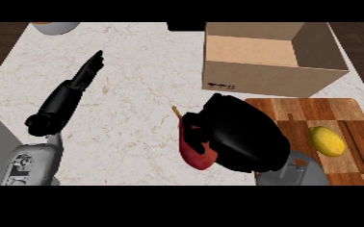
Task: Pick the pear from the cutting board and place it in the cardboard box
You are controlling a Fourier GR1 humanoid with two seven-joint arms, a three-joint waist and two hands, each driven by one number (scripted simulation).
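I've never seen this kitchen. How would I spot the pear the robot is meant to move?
Find the open cardboard box at the counter's far right, then the wooden cutting board just in front of it. Left of the board, the right hand curls round the pear: red with a thin stem, unlike the yellow fruit lying on the board.

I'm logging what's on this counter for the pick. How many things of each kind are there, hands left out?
Fruit: 2, a red pear in the right hand and a yellow fruit
Cardboard box: 1
Cutting board: 1
Grey dish at the top edge: 1
Black object at the top edge: 1
Total: 6
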